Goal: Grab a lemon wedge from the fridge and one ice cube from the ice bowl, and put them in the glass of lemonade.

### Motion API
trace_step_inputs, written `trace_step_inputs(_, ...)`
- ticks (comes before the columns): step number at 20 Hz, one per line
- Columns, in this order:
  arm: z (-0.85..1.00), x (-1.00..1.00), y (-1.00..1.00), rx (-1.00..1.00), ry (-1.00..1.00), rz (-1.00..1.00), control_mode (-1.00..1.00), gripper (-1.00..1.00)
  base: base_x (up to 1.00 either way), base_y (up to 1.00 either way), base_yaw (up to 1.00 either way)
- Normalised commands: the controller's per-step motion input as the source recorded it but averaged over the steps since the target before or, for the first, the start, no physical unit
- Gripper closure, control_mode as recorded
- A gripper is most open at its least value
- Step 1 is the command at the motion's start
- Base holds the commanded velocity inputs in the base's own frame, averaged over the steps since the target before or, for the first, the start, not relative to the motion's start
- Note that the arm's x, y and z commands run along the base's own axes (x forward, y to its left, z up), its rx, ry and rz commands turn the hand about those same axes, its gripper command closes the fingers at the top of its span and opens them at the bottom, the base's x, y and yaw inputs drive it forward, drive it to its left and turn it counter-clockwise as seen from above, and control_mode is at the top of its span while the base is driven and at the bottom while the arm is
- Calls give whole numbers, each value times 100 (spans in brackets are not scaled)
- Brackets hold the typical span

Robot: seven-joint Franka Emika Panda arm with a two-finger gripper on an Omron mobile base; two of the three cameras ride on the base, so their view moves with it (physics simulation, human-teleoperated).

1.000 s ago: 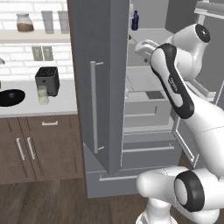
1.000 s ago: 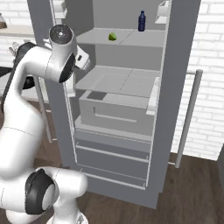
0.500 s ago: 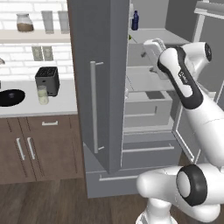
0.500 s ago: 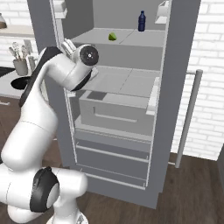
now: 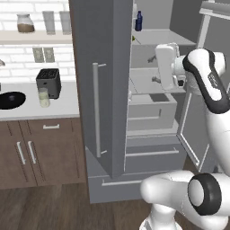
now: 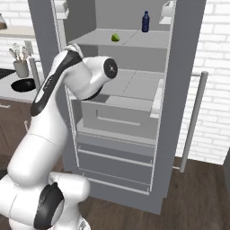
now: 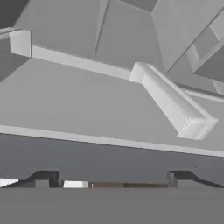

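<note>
The grey fridge (image 5: 96,54) stands with its right door swung open. On its upper shelf lies the small yellow-green lemon wedge (image 6: 115,37), with a blue bottle (image 6: 145,21) behind it. My gripper (image 5: 153,69) hangs inside the opening at middle-shelf height, below the wedge and pointing left. Its jaws are open and hold nothing. In the hand view my gripper (image 7: 112,179) has its tips spread wide before bare grey shelves. On the counter to the left sit the black ice bowl (image 5: 9,99) and the glass of lemonade (image 5: 43,97).
A black toaster (image 5: 48,82) stands behind the glass. A grey utensil cup (image 6: 20,67) sits beside the bowl. The open fridge door (image 5: 194,121) lies right of the arm. A drawer (image 6: 121,117) fills the fridge below the shelves, and brown cabinets (image 5: 40,150) run under the counter.
The jaws have stayed wide open. The hand has dropped from upper-shelf height to the middle shelf and shifted a little right.
</note>
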Motion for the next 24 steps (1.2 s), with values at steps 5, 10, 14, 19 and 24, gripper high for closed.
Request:
trace_step_inputs(5, 0, -36, 13, 5, 14, 26, -100, -100, 0, 0, 0)
trace_step_inputs(10, 0, 61, 26, 0, 11, 3, -100, -100, 0, 0, 0)
trace_step_inputs(14, -3, 100, 3, 0, 9, -6, -100, -100, 0, 0, 0)
trace_step_inputs(19, -1, 59, 2, 0, 8, -4, -100, -100, 0, 0, 0)
trace_step_inputs(24, -3, 3, 49, 0, 5, 0, -100, -100, 0, 0, 0)
